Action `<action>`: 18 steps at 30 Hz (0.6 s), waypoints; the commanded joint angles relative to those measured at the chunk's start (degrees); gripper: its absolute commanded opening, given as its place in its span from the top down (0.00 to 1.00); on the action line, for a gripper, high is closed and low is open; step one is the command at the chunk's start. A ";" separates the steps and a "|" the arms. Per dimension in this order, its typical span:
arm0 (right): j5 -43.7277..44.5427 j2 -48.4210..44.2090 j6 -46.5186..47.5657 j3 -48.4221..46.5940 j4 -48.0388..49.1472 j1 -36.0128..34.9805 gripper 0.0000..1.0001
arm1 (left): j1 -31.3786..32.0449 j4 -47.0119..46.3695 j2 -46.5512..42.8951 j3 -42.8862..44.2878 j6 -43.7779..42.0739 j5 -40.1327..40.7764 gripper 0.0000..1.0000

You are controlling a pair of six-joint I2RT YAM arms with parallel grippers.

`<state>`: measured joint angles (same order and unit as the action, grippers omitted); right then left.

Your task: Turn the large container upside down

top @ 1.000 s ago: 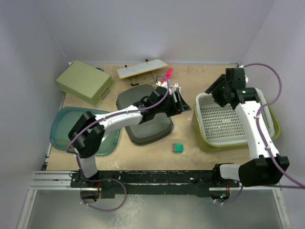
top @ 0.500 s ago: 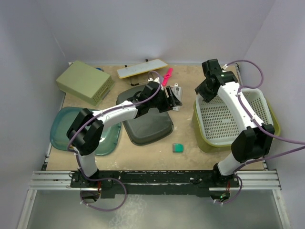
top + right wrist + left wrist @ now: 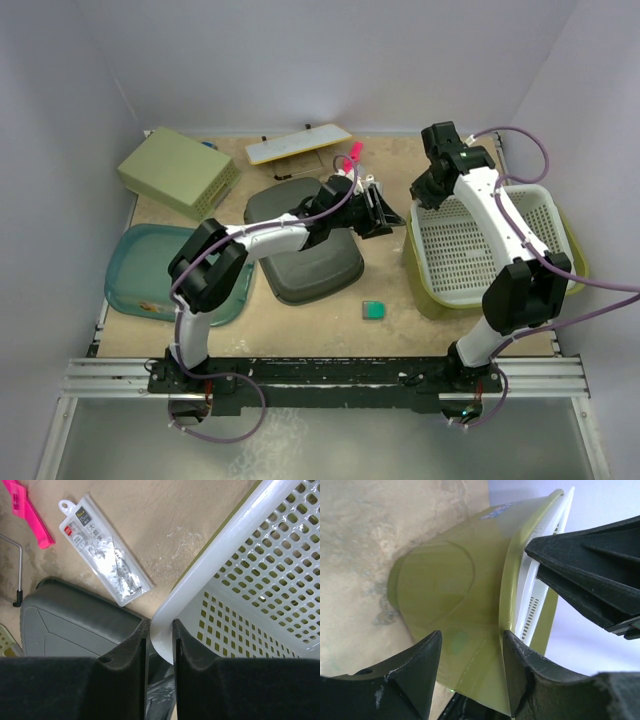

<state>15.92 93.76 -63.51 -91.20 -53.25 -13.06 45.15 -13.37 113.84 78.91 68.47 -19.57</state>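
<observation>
Top external view is showing a sandy worktop (image 3: 400, 330) with two arms reaching across it. Along its right edge the olive tub (image 3: 425, 295) is standing upright, open side up, with a white slotted basket (image 3: 470, 250) sitting nested inside it. A teal tray (image 3: 140, 280) is lying at the left edge. A dark grey tub (image 3: 310, 270) is resting in the middle of the worktop, and a pale green box (image 3: 180, 172) is sitting in the far left corner. A flat yellow panel (image 3: 298, 143) is lying along the far edge.

The right gripper (image 3: 425, 195) is reaching down to the far left corner of the basket. In the right wrist view its jaws are clenching that corner of the white basket (image 3: 260, 580), one finger inside the rim and one outside, with the dark grey tub (image 3: 65, 630) lying just beyond.

The left gripper (image 3: 388, 218) is hanging just beside the olive tub's left wall. In the left wrist view the left gripper (image 3: 470, 645) is holding its jaws apart, and the olive tub (image 3: 450, 595) is filling the gap beyond them; whether either finger is touching the wall I cannot tell.

A clear packet (image 3: 105, 552) and a pink piece (image 3: 27, 510) are lying on the worktop between the grey tub and the far edge. A small green square (image 3: 374, 310) is lying near the olive tub's near left corner.
</observation>
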 commanded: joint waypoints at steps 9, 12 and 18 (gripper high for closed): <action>0.43 -1.79 1.83 -0.64 0.45 0.14 0.91 | 1.26 -11.38 3.29 4.42 5.56 -4.69 0.57; 0.48 -1.99 2.27 -0.46 0.47 0.22 0.91 | 1.42 -14.12 3.77 3.94 7.20 -5.95 0.57; 1.24 -2.82 3.20 0.72 0.77 0.23 0.96 | 2.11 -16.66 5.56 4.61 8.56 -7.17 0.64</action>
<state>15.81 93.65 -61.65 -91.15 -53.06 -12.69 46.72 -24.80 117.89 80.68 75.50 -24.88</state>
